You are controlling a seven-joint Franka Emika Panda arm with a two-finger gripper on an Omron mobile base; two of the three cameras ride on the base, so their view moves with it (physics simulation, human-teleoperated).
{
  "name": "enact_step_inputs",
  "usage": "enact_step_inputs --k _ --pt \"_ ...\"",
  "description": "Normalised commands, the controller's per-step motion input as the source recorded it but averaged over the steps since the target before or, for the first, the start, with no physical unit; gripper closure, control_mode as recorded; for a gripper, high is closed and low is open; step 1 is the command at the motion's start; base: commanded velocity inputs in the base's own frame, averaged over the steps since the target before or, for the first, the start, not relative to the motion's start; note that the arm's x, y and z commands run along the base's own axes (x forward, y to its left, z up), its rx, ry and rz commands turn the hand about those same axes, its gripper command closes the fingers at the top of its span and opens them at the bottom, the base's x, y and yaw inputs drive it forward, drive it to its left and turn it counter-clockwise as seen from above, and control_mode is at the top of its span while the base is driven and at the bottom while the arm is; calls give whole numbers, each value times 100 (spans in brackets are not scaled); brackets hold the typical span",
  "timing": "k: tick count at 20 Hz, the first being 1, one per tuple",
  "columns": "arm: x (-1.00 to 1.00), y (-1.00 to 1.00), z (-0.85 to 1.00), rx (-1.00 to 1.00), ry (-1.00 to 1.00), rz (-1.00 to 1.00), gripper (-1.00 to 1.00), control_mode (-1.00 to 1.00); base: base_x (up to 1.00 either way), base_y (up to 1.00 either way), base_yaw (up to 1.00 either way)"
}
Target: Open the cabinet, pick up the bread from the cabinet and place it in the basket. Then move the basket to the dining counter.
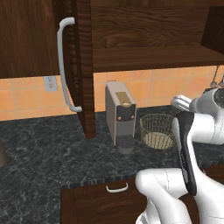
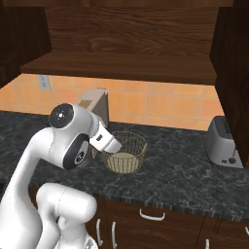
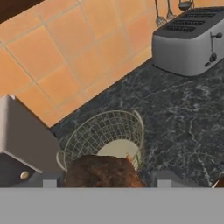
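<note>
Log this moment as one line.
cabinet: open | bread: held between fingers, above basket | basket: on black counter, empty

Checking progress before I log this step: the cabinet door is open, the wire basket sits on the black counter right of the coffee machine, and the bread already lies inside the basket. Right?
Not quite. The bread is not in the basket; the hand view shows it between the hand's fingertips, above the basket's near rim, and the basket's pale bottom is bare. The rest stands.

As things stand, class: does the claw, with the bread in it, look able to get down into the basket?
Probably yes. In the hand view the claw holds the bread just above the basket, whose open top has nothing over it. The coffee machine stands close beside it, but not across the opening.
</note>
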Motion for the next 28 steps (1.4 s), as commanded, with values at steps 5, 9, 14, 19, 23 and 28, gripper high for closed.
enact_step_inputs --k 5,9,14,19,23,28 --pt "43 0 -38 0 25 0 100 -100 0 0 0" --pt "47 0 -36 0 16 0 100 -100 0 0 0" --pt "49 0 -48 0 15 0 100 -100 0 0 0" --pt "53 0 -42 0 21 0 100 -100 0 0 0" --pt "52 0 -41 0 21 0 100 -100 0 0 0" --pt "53 -6 -38 0 23 0 100 -100 0 0 0"
